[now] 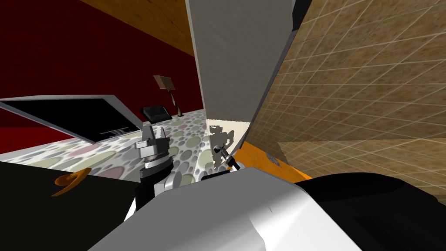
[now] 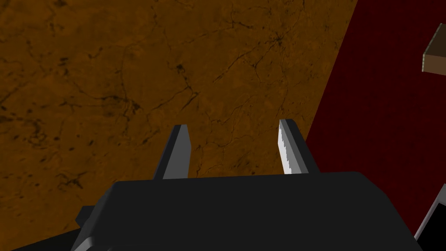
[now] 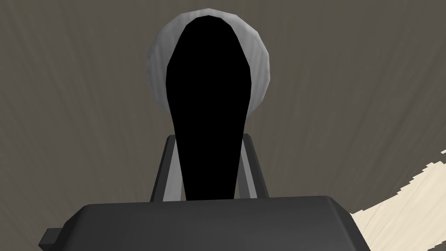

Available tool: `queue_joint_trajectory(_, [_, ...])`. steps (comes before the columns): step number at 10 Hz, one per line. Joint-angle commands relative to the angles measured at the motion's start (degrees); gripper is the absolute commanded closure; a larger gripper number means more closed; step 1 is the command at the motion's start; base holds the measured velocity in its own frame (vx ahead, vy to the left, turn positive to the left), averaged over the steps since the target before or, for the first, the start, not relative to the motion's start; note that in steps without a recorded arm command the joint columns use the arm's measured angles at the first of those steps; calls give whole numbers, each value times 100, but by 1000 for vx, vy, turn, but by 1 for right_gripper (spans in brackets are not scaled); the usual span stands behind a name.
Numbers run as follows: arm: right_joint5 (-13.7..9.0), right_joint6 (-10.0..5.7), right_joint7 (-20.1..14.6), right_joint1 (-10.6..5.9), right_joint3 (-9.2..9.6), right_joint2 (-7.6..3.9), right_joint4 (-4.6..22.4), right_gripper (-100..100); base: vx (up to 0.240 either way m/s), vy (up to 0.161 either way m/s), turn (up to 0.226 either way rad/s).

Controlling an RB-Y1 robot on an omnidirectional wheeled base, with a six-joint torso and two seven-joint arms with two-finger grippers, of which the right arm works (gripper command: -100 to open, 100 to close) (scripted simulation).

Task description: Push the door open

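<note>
The door (image 1: 235, 56) is a plain light grey panel straight ahead of me, beside a tiled brown wall (image 1: 370, 87). My right gripper (image 1: 223, 150) reaches to it low down. In the right wrist view a black lever handle (image 3: 209, 100) runs from a round grey rosette (image 3: 261, 65) on the door face (image 3: 348, 87) down between my fingers. The right gripper (image 3: 208, 136) is shut on that handle, a finger pressing each side. My left gripper (image 1: 153, 130) is raised to the left of the door, away from it, and its fingers (image 2: 287, 148) stand open with nothing between them.
A spotted floor (image 1: 183, 130) stretches left of the door. On it stand a floor lamp (image 1: 165, 83), a dark box (image 1: 156, 113) and a large black-fronted unit (image 1: 74, 115). An orange strip (image 1: 265, 161) lies at the wall's foot. A black surface with an orange object (image 1: 69, 181) sits near left.
</note>
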Motion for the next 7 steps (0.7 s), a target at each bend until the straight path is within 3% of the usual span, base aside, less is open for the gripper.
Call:
queue_joint_trajectory(1, [-48,-1,35,-62,-184,-26,-10,100,82,104,-41])
queue_joint_trajectory(6, [-112,23,173,-99,-548,83,120,100,82,101,-40])
queue_joint_trajectory(7, [-112,23,173,-99,-548,83,120,100,47,67,-16])
